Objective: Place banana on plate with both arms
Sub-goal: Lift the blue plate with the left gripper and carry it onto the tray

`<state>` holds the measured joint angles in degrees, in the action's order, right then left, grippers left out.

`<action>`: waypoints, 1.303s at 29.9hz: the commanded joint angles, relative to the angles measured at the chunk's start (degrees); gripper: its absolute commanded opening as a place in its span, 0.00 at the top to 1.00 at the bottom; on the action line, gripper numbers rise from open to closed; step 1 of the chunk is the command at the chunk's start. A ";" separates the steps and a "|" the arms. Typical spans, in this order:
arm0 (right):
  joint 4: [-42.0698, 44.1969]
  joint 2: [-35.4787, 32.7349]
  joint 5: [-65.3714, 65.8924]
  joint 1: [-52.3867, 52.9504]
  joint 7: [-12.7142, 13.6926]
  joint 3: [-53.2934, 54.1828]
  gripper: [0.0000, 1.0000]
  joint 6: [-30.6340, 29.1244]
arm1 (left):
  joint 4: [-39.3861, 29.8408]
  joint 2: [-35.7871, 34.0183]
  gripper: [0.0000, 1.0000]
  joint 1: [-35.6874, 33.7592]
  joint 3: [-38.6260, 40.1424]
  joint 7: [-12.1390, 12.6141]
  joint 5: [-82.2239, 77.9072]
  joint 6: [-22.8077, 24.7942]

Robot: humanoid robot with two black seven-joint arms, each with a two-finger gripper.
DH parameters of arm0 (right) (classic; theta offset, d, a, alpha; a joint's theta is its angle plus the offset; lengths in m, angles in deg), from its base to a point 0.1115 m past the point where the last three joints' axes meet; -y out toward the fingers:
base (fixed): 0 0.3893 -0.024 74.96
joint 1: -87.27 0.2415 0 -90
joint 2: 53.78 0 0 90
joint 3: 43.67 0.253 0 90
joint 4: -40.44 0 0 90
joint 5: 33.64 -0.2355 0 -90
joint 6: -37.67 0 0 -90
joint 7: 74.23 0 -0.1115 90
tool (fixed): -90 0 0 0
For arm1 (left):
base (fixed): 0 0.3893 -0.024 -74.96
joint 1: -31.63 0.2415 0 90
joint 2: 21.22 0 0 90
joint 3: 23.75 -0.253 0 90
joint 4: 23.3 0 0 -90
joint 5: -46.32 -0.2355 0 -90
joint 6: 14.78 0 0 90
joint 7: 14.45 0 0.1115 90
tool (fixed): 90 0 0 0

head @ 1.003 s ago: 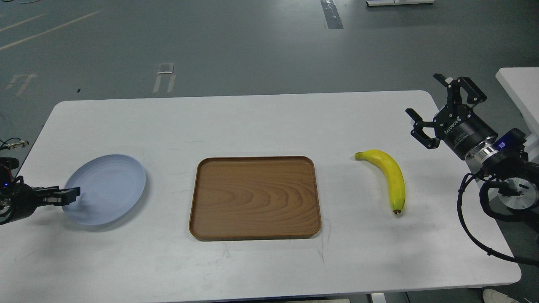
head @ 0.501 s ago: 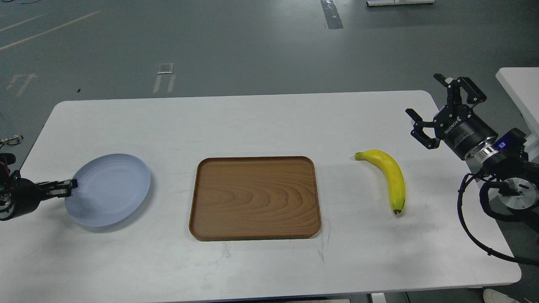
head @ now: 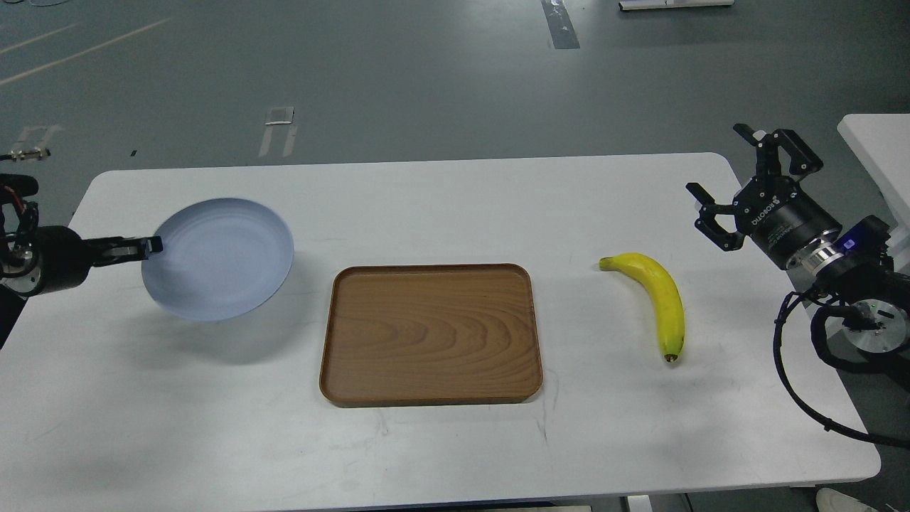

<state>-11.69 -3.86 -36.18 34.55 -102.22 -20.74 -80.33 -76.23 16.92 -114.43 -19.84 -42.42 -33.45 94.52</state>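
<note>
While the left gripper (head: 146, 247) is clamped on the left rim of the plate (head: 220, 258), that round, shallow, pale blue-lavender dish hangs clear of the white table (head: 441, 206), its soft shadow lying on the tabletop below and to the right. A brown wood-grain tray (head: 430, 334) sits flat at the table's centre, just right of the plate and apart from it. Right of the tray lies the banana (head: 657, 299), a single curved, bright yellow fruit with a small dark brown tip pointing toward the near edge, resting on the table untouched. The right gripper (head: 718, 178) hovers near the table's right edge, above and to the right of the banana, its fingers spread apart.
</note>
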 commanded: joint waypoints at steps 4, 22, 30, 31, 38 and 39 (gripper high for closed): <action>0.01 -1.05 0.00 0.08 -0.01 0.00 0.00 0.00 | -11.83 4.81 1.00 -5.54 -0.04 -0.02 -9.49 1.78; -0.08 -3.42 -0.09 -0.36 -0.01 0.00 0.00 0.00 | 5.03 31.55 1.00 -7.13 -4.43 -0.02 -13.12 5.04; -0.08 -4.21 -0.09 -0.36 -0.01 0.00 0.00 0.00 | 13.82 37.18 1.00 -6.87 -6.19 -0.02 -12.95 4.96; -0.08 -4.21 -0.09 -0.36 -0.01 0.00 0.00 0.00 | 13.83 37.18 1.00 -6.87 -6.19 -0.02 -12.95 4.96; -0.08 -4.21 -0.09 -0.45 -0.01 0.00 0.00 0.00 | 17.16 39.99 1.00 -6.95 -7.51 -0.02 -12.68 4.96; -0.08 -4.21 -0.09 -0.45 -0.01 -0.08 0.00 0.00 | 17.34 40.17 1.00 -6.95 -7.60 -0.02 -12.68 4.96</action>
<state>-11.75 -8.06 -36.28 34.10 -102.22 -20.74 -80.33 -59.67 56.32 -121.41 -27.31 -42.45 -46.15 99.48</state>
